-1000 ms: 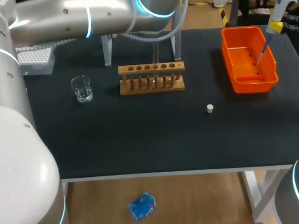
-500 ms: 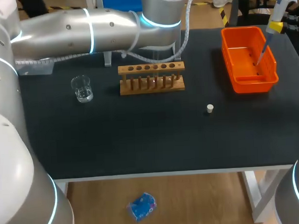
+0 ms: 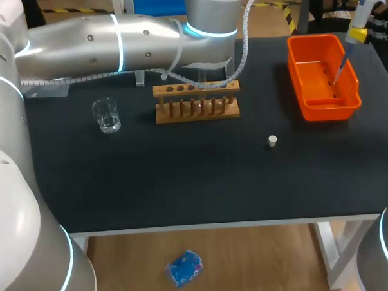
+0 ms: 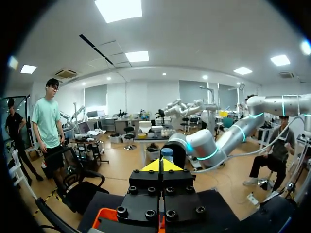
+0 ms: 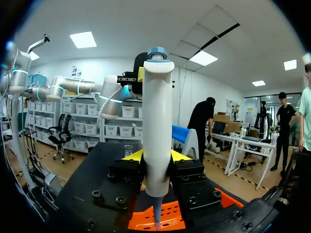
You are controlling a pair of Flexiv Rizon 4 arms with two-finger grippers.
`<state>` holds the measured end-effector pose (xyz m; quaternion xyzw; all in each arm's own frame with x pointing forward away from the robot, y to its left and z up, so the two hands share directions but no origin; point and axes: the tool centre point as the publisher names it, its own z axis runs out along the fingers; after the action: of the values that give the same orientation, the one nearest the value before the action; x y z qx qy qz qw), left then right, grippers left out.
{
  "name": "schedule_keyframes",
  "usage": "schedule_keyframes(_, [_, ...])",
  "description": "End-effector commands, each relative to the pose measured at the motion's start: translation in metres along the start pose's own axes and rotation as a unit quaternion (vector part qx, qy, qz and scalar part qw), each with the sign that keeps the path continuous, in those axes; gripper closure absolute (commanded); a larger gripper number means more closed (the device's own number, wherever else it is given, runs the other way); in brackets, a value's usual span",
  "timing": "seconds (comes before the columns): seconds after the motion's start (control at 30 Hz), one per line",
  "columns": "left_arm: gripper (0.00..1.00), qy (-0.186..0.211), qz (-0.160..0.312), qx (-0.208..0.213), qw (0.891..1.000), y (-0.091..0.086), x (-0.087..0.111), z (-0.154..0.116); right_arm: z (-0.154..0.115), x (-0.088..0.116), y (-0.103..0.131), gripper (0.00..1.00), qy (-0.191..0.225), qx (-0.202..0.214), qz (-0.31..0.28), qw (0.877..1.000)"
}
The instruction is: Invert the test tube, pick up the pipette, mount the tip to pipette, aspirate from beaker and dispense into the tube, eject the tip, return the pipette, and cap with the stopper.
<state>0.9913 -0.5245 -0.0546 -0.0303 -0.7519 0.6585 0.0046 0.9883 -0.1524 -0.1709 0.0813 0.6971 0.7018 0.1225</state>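
Right wrist view: the right tool [image 5: 156, 157] pinches a smooth white cylindrical pipette [image 5: 157, 126] above a perforated orange bin [image 5: 171, 216]; the left tool's [image 4: 162, 165] tips are pressed together.

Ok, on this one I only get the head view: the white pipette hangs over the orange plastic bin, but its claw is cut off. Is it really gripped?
Observer: Yes. The right wrist view shows the right claw shut on the white plastic pipette, with a yellow tip on each side of its barrel.
Operator: And the left claw? The top edge of my view cuts off part of it.
Observer: The left claw is shut, its yellow tips pressed together on nothing.
Operator: What is near it?
Observer: The left wrist view shows a corner of the orange plastic bin below and beside it.
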Motion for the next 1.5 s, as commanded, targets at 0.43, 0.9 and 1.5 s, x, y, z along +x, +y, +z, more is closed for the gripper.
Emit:
schedule_keyframes(0.43, [1.00,0.012,-0.005,0.043,0.999,0.013,0.004,0.026,-0.001,-0.001,0.000,1.00,0.002,0.000,0.000,1.000])
schedule_keyframes(0.9, [1.00,0.018,0.001,0.048,0.999,0.012,0.002,0.029,-0.001,-0.001,0.000,1.00,0.002,0.000,0.000,1.000])
schedule_keyframes(1.5, [1.00,0.020,-0.001,0.056,0.998,0.016,0.003,0.034,-0.001,-0.001,0.000,1.00,0.002,0.000,0.000,1.000])
